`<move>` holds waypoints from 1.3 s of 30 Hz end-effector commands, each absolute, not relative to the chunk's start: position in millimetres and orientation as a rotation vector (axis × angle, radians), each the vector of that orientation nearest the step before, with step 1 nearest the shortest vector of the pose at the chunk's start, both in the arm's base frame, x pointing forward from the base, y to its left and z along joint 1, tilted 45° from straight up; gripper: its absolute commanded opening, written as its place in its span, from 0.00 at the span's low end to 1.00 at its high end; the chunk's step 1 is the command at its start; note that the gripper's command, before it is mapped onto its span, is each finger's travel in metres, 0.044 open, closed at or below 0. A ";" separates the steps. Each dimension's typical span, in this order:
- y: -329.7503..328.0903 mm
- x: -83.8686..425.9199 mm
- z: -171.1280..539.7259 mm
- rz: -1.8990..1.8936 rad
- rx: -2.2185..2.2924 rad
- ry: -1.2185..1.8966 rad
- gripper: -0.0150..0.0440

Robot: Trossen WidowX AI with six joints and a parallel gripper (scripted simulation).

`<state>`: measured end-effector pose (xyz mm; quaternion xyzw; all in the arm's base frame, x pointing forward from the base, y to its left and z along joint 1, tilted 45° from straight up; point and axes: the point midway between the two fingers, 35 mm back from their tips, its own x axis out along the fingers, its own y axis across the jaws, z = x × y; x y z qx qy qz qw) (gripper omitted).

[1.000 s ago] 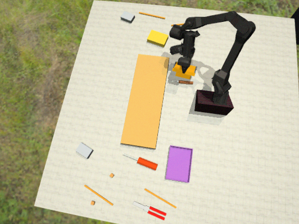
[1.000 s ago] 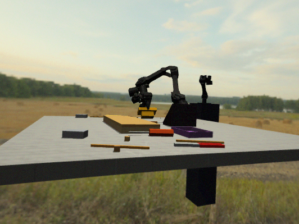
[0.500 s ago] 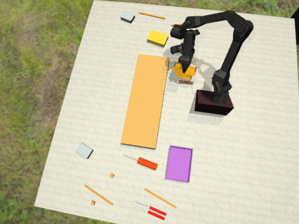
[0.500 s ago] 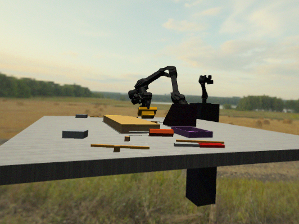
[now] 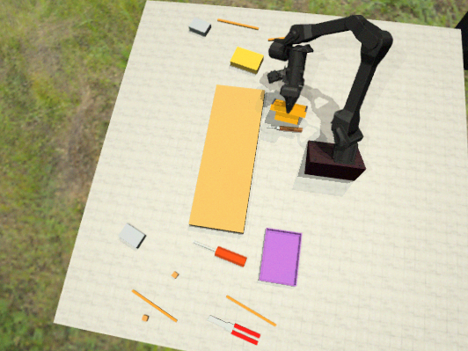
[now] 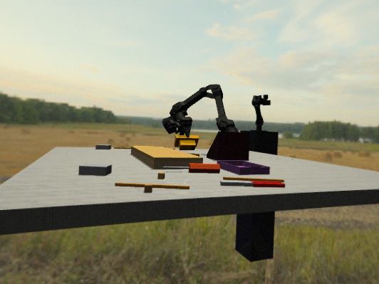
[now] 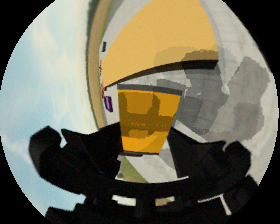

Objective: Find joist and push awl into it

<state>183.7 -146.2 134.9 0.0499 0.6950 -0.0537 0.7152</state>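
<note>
The orange-yellow stud finder is between the fingers of my gripper, which is shut on it. It hangs above the table, just right of the panel's far end in the top view. The light orange floor panel lies flat, with no hole that I can make out. The awl, with a brown handle and thin tip, lies beside the stud finder, tip toward the panel. The purple tray is empty.
A yellow block lies beyond the panel. A red-orange screwdriver lies between panel and tray. Grey blocks, orange sticks, small cubes and a red-handled tool lie around. The arm's dark base stands right of the awl.
</note>
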 end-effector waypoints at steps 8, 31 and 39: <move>-148.2 185.8 137.6 -0.048 0.166 1.516 0.25; -172.6 185.7 121.5 -0.081 0.154 1.508 0.48; -172.6 185.7 121.5 -0.081 0.154 1.508 0.83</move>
